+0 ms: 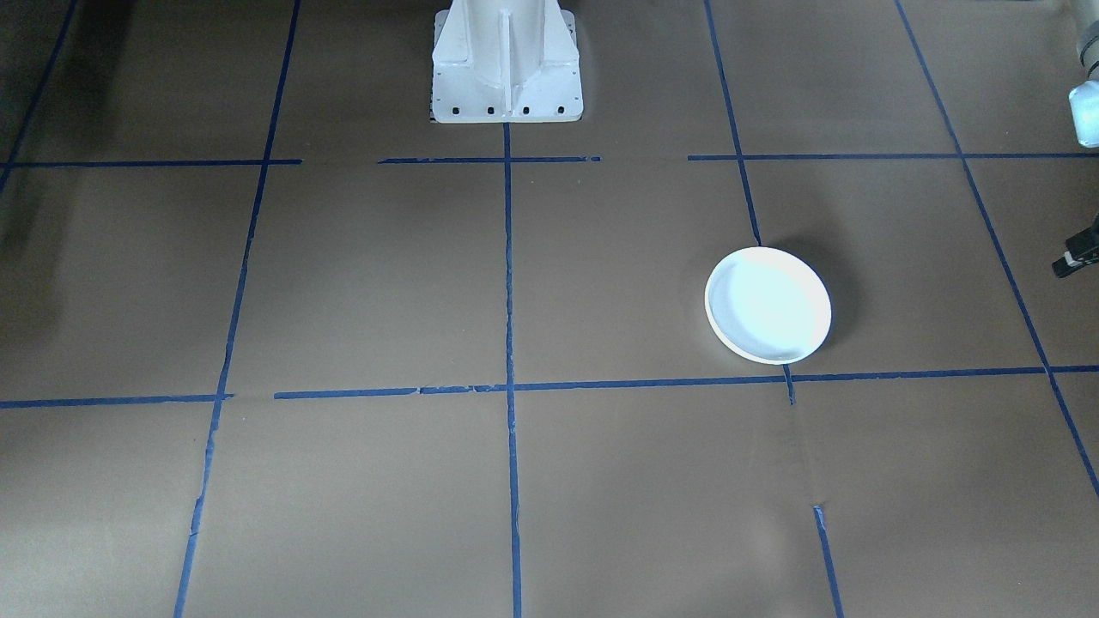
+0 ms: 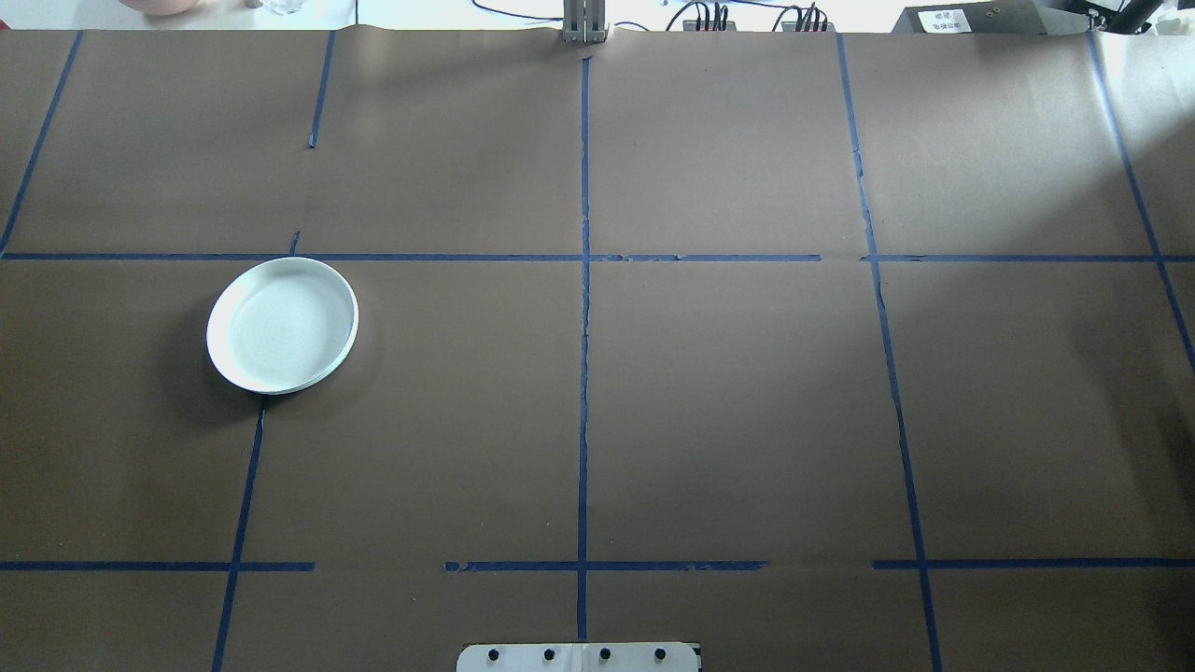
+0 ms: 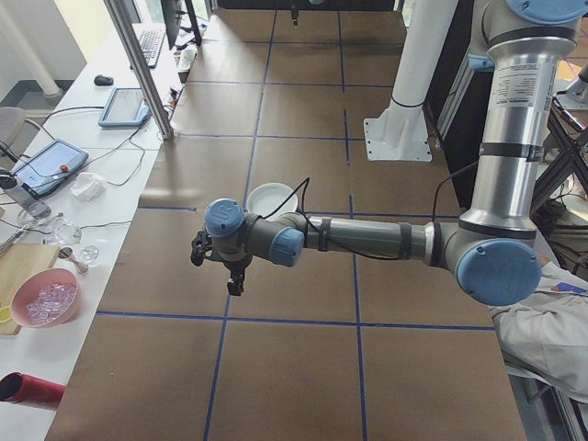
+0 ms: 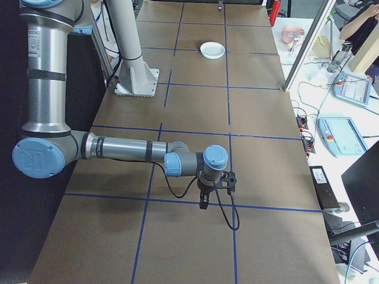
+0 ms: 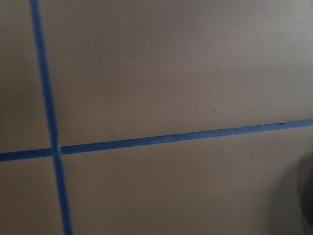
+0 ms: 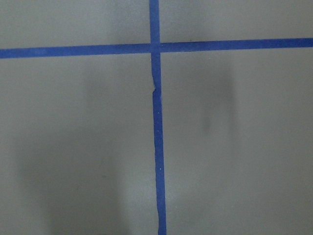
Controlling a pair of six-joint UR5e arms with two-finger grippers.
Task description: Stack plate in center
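Plate [image 2: 282, 325] handling is being weighed here, starting at the grippers. The left gripper [image 3: 223, 262] is being carried at the end of the near arm in the left side view, above bare brown paper, well apart from the plate; whether its fingers are spread or closed cannot be told, and nothing is seen in it. The right gripper [image 4: 213, 188] is being held far down the table [image 2: 728, 392] at the robot's right end, and its opening cannot be told either. The plate is lying flat on the robot's left half, over a strip of blue tape [image 2: 245, 504], away from the middle. Only 1 plate is being shown. It is being judged as stiff, light, smooth and breakable; the raised rim is being judged the best place to be pinched, 1 finger inside and 1 outside.
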